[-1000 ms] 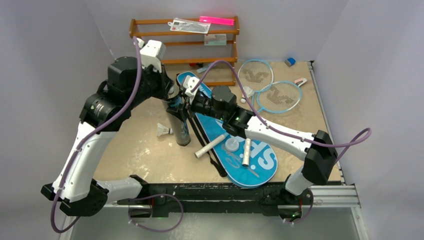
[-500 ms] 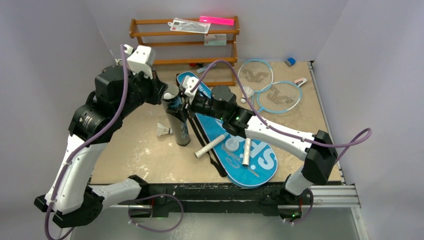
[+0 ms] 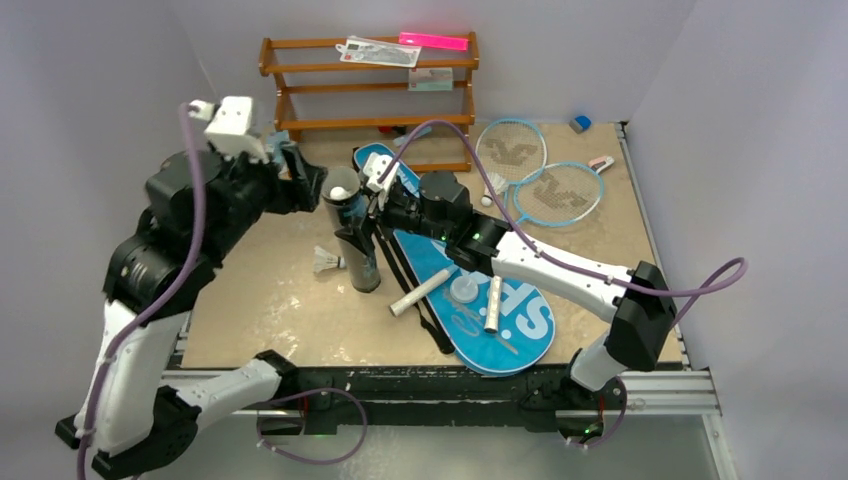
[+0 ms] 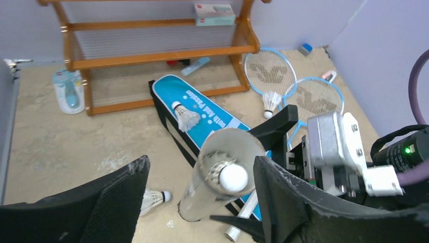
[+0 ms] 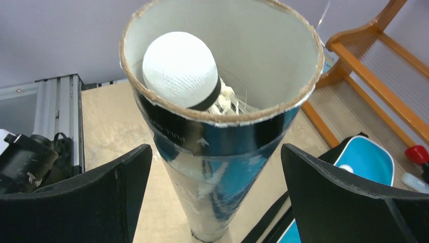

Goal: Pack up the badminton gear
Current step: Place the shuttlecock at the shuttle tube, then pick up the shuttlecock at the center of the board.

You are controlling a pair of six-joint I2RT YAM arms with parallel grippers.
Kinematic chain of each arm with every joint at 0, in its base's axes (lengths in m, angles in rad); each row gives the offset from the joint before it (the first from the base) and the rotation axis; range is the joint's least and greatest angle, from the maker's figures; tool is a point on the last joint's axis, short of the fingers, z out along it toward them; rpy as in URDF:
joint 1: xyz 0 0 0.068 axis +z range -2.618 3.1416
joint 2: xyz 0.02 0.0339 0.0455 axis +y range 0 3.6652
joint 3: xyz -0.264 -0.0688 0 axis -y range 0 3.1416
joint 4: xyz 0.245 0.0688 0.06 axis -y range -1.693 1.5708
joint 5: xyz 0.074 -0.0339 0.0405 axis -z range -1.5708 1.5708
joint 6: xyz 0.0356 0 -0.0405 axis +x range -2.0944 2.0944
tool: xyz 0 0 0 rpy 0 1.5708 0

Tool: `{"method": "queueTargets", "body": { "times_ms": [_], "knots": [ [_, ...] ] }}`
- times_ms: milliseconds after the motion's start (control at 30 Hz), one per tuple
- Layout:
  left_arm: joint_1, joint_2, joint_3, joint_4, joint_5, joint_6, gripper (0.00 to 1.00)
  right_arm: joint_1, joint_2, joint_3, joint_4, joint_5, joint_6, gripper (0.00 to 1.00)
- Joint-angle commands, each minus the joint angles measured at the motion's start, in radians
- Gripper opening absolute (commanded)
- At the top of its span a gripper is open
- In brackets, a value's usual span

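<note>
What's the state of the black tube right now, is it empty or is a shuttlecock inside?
Not empty. The tube stands open-topped, and a shuttlecock sits cork-up just inside its mouth.

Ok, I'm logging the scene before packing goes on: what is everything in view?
light-blue-framed badminton rackets: two, light blue, far right, heads overlapping
white feather shuttlecocks: four, white; in the tube, on the bag, by the rackets, on the table beside the tube
tall black tube: one, black, upright, centre
blue racket-shaped bag lettered SPORT: one, blue, flat, centre
white racket handles: two, white, lying across the bag
clear round lid: one, clear, between them
brown wooden rack: one, brown, far edge
pink strip: one, pink, atop the rack
small blue bit and pink bit: two, far right
left claw: one, black, open, by the tube's mouth
right claw: one, black, open, flanking the tube
</note>
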Motion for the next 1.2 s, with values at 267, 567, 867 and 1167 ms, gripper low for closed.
{"method": "queueTargets", "body": {
  "times_ms": [267, 567, 867, 1167],
  "knots": [
    [-0.002, -0.268, -0.173, -0.152, -0.290, -0.236, 0.75, -0.004, -0.221, -0.092, -0.082, 0.106, 0.015, 0.99],
    [-0.002, -0.444, -0.467, -0.188, -0.322, -0.443, 0.69, -0.017, -0.389, -0.362, -0.056, 0.220, 0.087, 0.99],
    [-0.002, -0.528, -0.624, -0.215, -0.257, -0.551, 0.66, -0.428, -0.404, -0.515, -0.169, 0.132, 0.463, 0.85],
    [-0.003, -0.596, -0.753, -0.125, -0.155, -0.549, 0.78, -0.588, -0.052, -0.279, -0.280, 0.353, 0.637, 0.79]
  ]
}}
